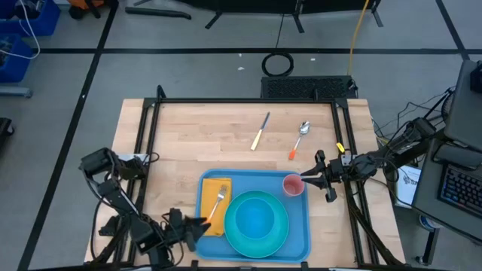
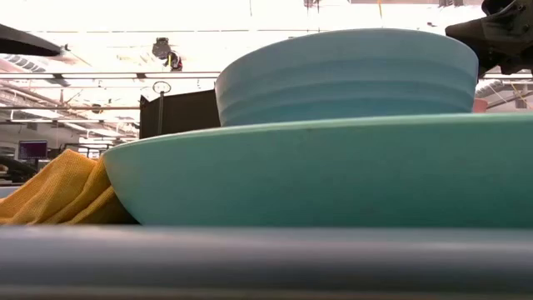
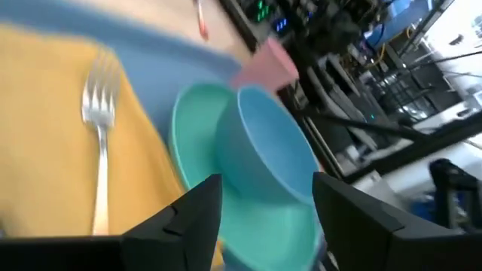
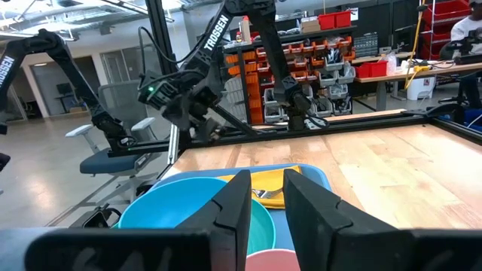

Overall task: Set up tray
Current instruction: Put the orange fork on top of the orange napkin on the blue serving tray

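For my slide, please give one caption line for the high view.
Blue plastic tray holds a turquoise plate, yellow napkin, fork, pink cup; both grippers hover beside it.

floor (image 1: pixel 188 68): grey, black lines | shelving (image 4: pixel 331 56): red bins | ceiling lights bright

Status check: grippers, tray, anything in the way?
Left gripper open beside napkin and fork. Right gripper at pink cup. Tray holds plate, bowl. Nothing blocking.

A knife (image 1: pixel 260 131) and spoon (image 1: pixel 299 138) lie on bare wood; a fork (image 1: pixel 218 200) rests on the napkin (image 1: pixel 212 188).
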